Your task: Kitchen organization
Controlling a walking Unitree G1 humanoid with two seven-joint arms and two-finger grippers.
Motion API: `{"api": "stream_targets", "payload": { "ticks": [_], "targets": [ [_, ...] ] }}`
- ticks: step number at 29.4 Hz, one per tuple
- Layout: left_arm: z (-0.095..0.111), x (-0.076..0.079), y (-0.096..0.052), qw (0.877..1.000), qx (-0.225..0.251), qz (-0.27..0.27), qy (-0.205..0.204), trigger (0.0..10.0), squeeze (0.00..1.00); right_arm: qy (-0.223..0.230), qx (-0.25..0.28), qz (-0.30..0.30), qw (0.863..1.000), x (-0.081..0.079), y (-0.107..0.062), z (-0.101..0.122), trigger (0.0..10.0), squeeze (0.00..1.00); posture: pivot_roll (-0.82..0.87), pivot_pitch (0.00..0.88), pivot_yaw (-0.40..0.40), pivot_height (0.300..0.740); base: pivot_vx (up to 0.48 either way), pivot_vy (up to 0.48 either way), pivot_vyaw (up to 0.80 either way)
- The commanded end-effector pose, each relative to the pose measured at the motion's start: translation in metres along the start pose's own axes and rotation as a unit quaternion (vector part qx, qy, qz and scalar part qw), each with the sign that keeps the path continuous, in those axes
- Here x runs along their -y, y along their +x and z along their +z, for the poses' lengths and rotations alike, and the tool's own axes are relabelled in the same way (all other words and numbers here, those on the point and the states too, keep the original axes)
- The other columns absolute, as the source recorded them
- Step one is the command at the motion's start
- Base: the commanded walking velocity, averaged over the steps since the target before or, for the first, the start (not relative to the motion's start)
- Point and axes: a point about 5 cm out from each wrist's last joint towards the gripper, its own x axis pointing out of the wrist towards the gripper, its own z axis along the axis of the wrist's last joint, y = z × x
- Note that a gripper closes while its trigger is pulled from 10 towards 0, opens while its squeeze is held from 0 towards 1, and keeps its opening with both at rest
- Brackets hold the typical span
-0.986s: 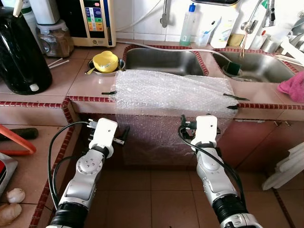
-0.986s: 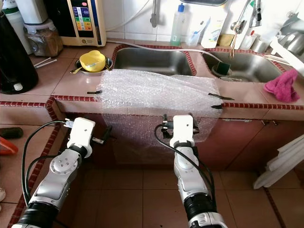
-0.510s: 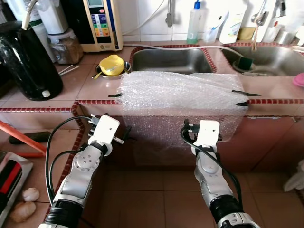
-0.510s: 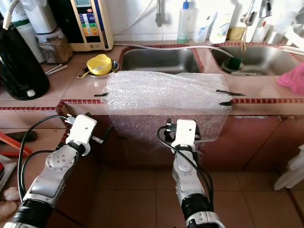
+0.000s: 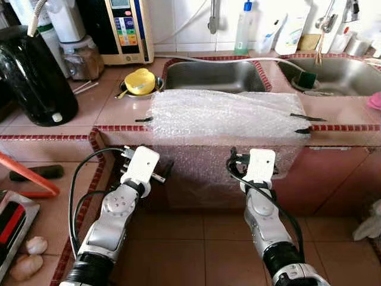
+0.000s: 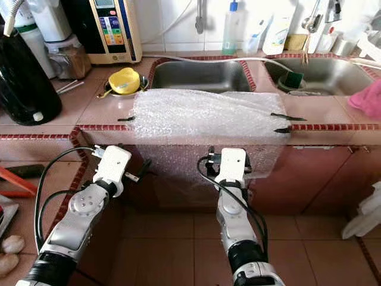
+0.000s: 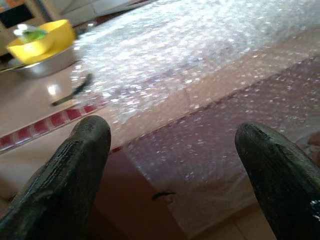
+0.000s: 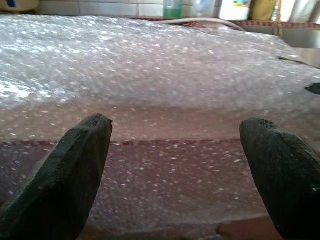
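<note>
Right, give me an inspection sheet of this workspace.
Surface: tiled counter with red edging, two steel sinks.
Job's things: bubble wrap sheet taped over the counter edge, hanging down the front.
Clutter: yellow bowl in a metal dish, black kettle, pink cloth, bottles by the tap.
Grippers: left tool and right tool both open, facing the hanging wrap, holding nothing.
Cables: black cables looped along both arms.
Surroundings: tiled floor, white wall tiles.
</note>
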Motion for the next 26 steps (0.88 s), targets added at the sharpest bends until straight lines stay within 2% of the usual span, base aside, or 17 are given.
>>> {"api": "stream_targets", "payload": {
  "ticks": [1, 5, 7, 11, 14, 19, 26],
  "targets": [
    [-0.001, -0.001, 0.001, 1.000, -0.002, 0.006, -0.001, 10.0, 0.00, -0.002, 0.000, 0.007, 1.000, -0.002, 0.001, 0.001, 10.0, 0.00, 0.17, 0.000, 0.018, 0.740, 0.000, 0.000, -0.76],
    [0.001, 0.002, -0.001, 0.999, 0.012, 0.029, -0.008, 10.0, 0.00, -0.020, 0.011, 0.018, 1.000, 0.003, -0.002, 0.002, 10.0, 0.00, 0.15, 0.000, -0.003, 0.740, 0.000, 0.000, -0.19],
    [0.004, -0.002, -0.002, 0.998, 0.024, 0.053, -0.012, 10.0, 0.00, -0.034, 0.022, 0.023, 0.999, 0.006, -0.003, 0.005, 10.0, 0.00, 0.14, 0.000, -0.010, 0.740, 0.000, 0.000, 0.00],
    [0.006, -0.005, -0.002, 0.997, 0.030, 0.065, -0.017, 10.0, 0.00, -0.045, 0.032, 0.026, 0.998, 0.009, -0.005, 0.007, 10.0, 0.00, 0.14, 0.000, -0.015, 0.740, 0.000, 0.000, 0.00],
    [0.009, -0.013, -0.009, 0.995, 0.043, 0.088, -0.021, 10.0, 0.00, -0.078, 0.058, 0.028, 0.995, 0.024, -0.012, 0.014, 10.0, 0.00, 0.13, 0.000, -0.019, 0.740, 0.000, 0.000, 0.00],
    [0.001, -0.006, -0.011, 0.995, 0.030, 0.082, -0.039, 10.0, 0.00, -0.090, 0.051, 0.024, 0.994, 0.032, -0.016, 0.010, 10.0, 0.00, 0.11, 0.000, -0.020, 0.740, 0.000, 0.000, 0.00],
    [0.002, -0.002, -0.008, 0.996, 0.027, 0.080, -0.042, 10.0, 0.00, -0.090, 0.053, 0.037, 0.994, 0.023, -0.018, 0.017, 10.0, 0.00, 0.11, 0.000, -0.027, 0.740, 0.000, -0.307, 0.00]
  ]
}}
